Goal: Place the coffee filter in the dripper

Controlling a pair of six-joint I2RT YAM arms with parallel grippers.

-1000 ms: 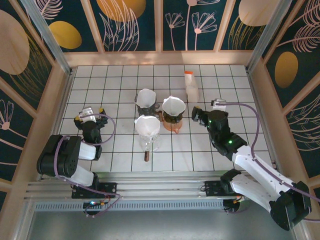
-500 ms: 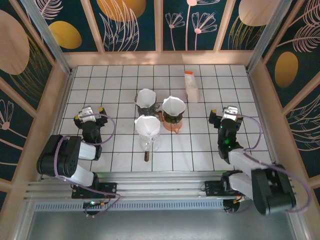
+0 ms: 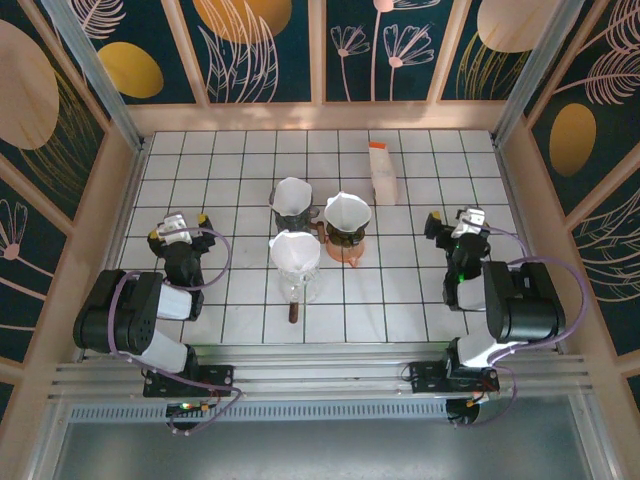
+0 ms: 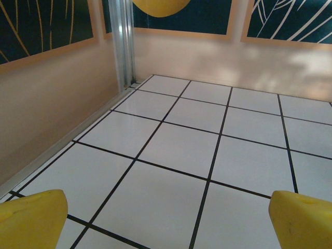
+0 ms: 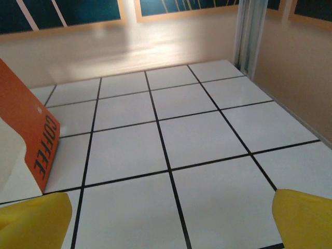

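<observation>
My left fingers (image 4: pixel 31 220) and right fingers (image 5: pixel 306 215) are both wide open and empty; the filter (image 3: pixel 295 250) mid-desk looks like flimsy, featherlight paper, so I'd pinch its rim gently.

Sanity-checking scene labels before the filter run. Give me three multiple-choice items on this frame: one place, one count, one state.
1. Where does the coffee carton stand relative to the white cones?
A) nearer the arms, to their left
B) farther from the arms, to their right
C) in the middle of them

2. How many white cones are there?
A) one
B) three
C) five

3. The right gripper has its fingers:
A) shut on a cone
B) shut, empty
C) spread apart, empty

Answers:
1 B, in the top view the carton sits beyond and right of the group.
2 B, three cones cluster mid-table.
3 C, the yellow tips sit at opposite edges with bare tile between.
</observation>
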